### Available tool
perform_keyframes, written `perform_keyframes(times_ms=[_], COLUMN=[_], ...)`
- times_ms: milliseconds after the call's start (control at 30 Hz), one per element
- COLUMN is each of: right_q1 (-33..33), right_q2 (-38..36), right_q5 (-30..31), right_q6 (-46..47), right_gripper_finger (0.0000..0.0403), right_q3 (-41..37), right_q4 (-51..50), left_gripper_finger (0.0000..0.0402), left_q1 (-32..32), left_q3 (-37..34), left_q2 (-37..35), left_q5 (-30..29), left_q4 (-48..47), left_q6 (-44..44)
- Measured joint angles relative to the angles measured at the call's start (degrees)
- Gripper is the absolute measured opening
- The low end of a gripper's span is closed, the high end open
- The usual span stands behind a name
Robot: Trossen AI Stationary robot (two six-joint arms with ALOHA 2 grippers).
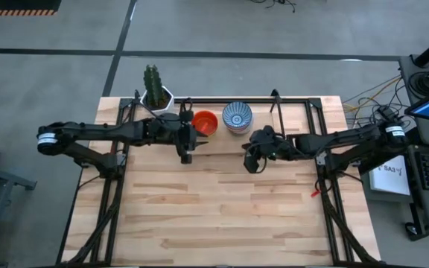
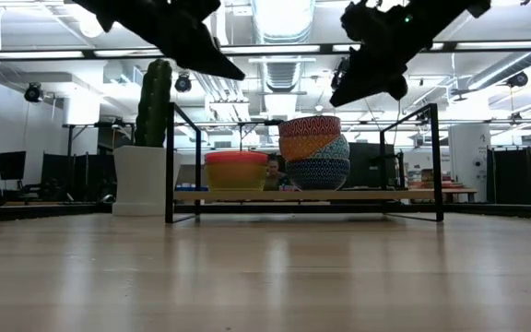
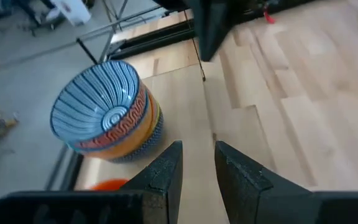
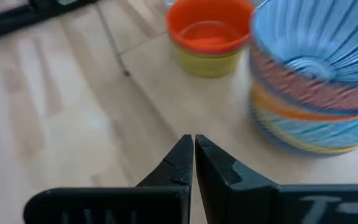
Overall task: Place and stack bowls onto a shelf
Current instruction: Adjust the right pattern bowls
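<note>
Ceramic bowls [image 1: 236, 116] stacked on the shelf [image 2: 307, 195] look brittle, slippery; grip rims. Left tool [image 3: 196, 169] slightly parted, right tool [image 4: 193, 157] clenched, both empty.

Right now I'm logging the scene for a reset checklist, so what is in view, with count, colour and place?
Shelf: one, light wood on a black frame, at the table's far edge.
Tall stack: several patterned bowls, exact count unclear, top one white with blue radial lines, mid-shelf.
Short stack: orange-red bowl nested in a yellow one, on the shelf between the tall stack and the cactus.
Cactus: one, green, in a white pot, far left corner beside the shelf.
Table: one, light wood planks.
Left gripper: dark, raised in front of the short stack, fingers slightly apart, empty.
Right gripper: dark, raised in front of the tall stack, fingers shut, empty.
</note>
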Motion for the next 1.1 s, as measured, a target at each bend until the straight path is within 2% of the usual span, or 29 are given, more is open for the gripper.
perform_keyframes(times_ms=[200,300,467,800,1100], right_q1=[-6.60,-10.69,-15.31,-18.57,-19.65], right_q2=[-1.14,-1.22,-1.28,1.89,3.09], right_q5=[0.09,0.15,0.29,0.09,0.56], right_q6=[-2.80,-2.32,3.87,12.85,12.93], right_gripper_finger=[0.0009,0.0009,0.0009,0.0009,0.0009], right_q3=[5.05,7.17,7.62,5.57,5.57], right_q4=[-9.94,-15.08,-19.91,-15.01,-14.87], left_gripper_finger=[0.0077,0.0077,0.0077,0.0077,0.0077], left_q1=[3.97,7.32,10.74,11.50,12.49], left_q3=[0.15,0.15,0.16,5.25,6.88], left_q2=[4.54,6.70,10.60,18.06,19.76], left_q5=[0.00,0.00,-0.06,-0.02,-0.02], left_q4=[6.57,8.91,12.74,12.05,11.46], left_q6=[7.04,5.34,1.51,1.36,3.11])
